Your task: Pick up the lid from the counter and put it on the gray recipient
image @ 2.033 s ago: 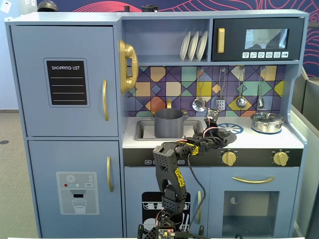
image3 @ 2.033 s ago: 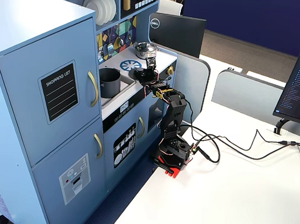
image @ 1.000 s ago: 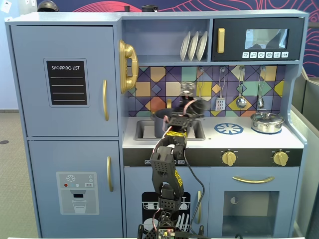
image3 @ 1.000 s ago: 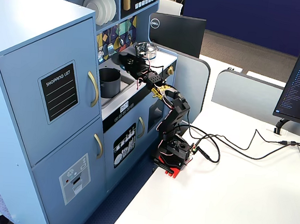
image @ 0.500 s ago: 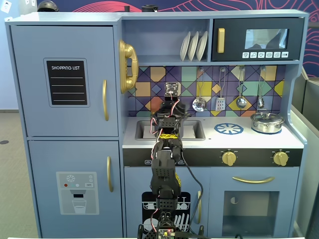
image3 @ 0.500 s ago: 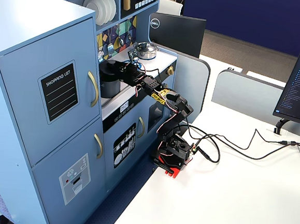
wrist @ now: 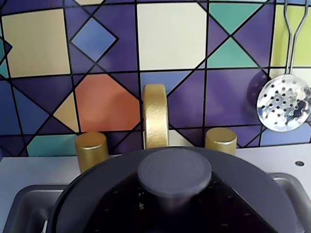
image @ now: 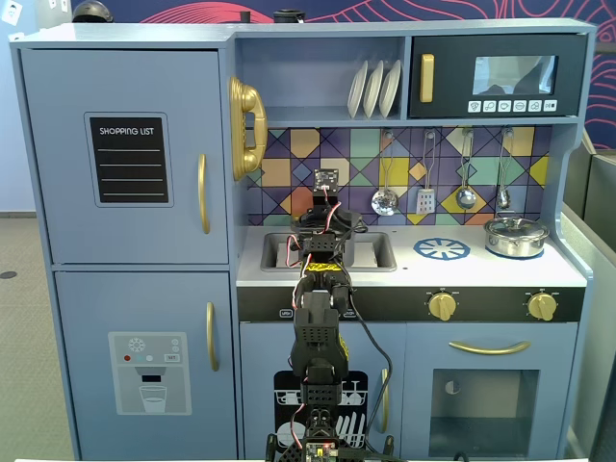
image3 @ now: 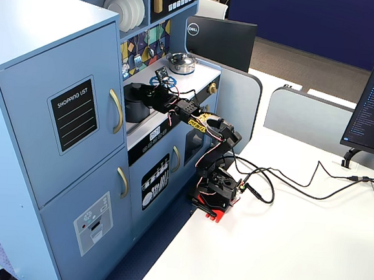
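The dark gray lid with its round knob fills the bottom of the wrist view, held level over the sink in front of the gold faucet. My gripper is shut on the knob's stem, with the dark jaws on both sides of it. In a fixed view the gripper reaches to the top of the gray pot, which stands in the sink. I cannot tell whether the lid rests on the pot. In the front fixed view the arm hides both pot and lid.
The gold faucet and two gold knobs stand just behind the lid. A slotted spoon hangs at the right. The sink rim, the blue burner mark and a silver pot lie to the right.
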Action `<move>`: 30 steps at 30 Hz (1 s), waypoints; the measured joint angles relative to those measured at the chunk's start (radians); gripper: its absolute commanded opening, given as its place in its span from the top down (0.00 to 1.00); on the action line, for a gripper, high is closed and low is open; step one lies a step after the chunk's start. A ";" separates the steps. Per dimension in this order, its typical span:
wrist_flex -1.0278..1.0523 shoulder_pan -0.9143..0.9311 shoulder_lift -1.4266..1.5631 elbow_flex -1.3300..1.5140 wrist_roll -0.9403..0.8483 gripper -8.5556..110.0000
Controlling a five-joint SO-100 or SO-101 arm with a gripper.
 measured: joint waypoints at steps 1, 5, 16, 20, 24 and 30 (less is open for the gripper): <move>0.000 -0.003 0.002 0.002 0.000 0.93; 0.000 -0.017 0.002 0.002 0.000 0.93; -0.017 -0.044 0.002 0.002 0.000 0.93; -0.044 -0.043 -0.002 0.002 -0.021 0.93; -0.055 -0.043 -0.009 0.002 -0.037 0.93; -0.057 -0.041 -0.009 0.002 -0.046 0.93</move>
